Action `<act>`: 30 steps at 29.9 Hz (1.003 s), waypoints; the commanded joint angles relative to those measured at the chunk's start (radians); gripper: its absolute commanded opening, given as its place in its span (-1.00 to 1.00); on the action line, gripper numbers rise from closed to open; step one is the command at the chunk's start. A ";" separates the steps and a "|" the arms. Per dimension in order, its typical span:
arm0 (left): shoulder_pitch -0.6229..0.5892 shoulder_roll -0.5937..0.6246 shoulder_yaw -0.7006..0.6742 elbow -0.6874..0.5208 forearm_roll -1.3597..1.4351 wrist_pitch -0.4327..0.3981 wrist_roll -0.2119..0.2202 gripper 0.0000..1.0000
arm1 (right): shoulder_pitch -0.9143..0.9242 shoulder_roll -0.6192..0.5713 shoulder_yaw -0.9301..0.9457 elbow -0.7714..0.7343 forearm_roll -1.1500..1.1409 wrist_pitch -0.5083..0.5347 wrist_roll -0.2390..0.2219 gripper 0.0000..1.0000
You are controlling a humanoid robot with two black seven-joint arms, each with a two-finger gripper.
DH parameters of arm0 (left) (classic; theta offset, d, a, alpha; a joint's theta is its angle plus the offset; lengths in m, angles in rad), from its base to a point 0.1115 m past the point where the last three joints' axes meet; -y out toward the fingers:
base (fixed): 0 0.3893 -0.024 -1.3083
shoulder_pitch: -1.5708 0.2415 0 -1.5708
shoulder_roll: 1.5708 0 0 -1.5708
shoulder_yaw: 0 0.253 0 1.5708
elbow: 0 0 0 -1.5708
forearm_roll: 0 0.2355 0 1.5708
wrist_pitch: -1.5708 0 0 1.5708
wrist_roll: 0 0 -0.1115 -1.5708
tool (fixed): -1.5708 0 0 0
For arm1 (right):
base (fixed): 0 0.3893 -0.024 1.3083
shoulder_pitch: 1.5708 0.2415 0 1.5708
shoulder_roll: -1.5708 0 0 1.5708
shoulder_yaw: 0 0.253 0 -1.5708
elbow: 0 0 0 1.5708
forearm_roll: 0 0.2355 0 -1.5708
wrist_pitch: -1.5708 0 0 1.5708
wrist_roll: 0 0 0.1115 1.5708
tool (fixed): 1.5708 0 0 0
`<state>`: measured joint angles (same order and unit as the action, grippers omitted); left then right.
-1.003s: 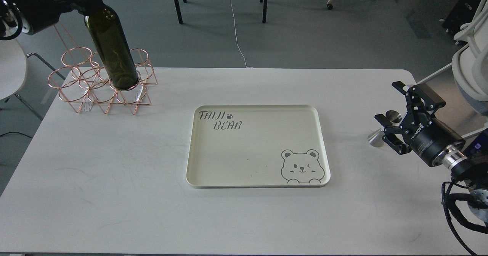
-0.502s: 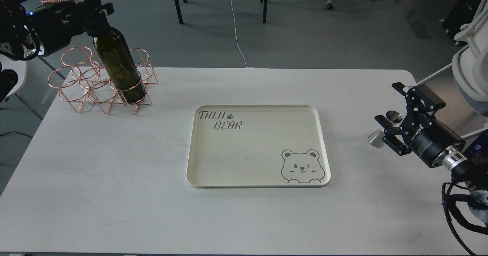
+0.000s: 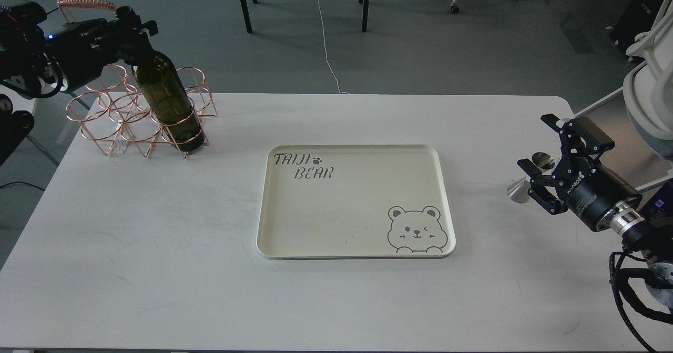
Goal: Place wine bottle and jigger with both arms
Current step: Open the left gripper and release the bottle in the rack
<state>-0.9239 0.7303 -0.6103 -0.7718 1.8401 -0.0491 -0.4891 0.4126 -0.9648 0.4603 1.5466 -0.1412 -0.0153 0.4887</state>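
The left gripper (image 3: 129,27) clamps the wine bottle (image 3: 167,103) by its neck inside the copper rack (image 3: 105,121), so a sideways pull could topple both.

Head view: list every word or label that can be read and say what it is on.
"TAIJI BEAR", with a paw print after the first word: on the cream tray, top left corner.
White lettering on the right gripper: too small to read.
Wine bottle: no label visible.
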 commanded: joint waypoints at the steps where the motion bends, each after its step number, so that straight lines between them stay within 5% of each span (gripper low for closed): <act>1: 0.002 0.001 0.003 0.000 -0.002 -0.001 0.000 0.31 | 0.000 0.000 -0.002 0.001 0.000 0.000 0.000 0.97; 9: 0.017 0.014 0.003 -0.012 -0.053 -0.005 0.000 0.96 | -0.001 0.000 -0.002 0.003 0.000 0.000 0.000 0.97; 15: 0.082 0.073 0.001 -0.049 -0.064 -0.008 0.000 0.96 | -0.001 0.000 0.000 0.004 0.002 0.000 0.000 0.97; 24: 0.304 0.282 -0.065 -0.459 -0.453 -0.015 0.000 0.96 | -0.005 0.043 0.005 -0.003 0.000 -0.018 0.000 0.97; 30: 0.499 0.212 -0.143 -0.734 -0.797 -0.014 0.000 0.96 | -0.005 0.123 0.021 -0.039 0.000 -0.043 0.000 0.97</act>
<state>-0.5205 1.0033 -0.7175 -1.3946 1.1771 -0.0640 -0.4883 0.4080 -0.8810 0.4719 1.5327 -0.1410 -0.0479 0.4887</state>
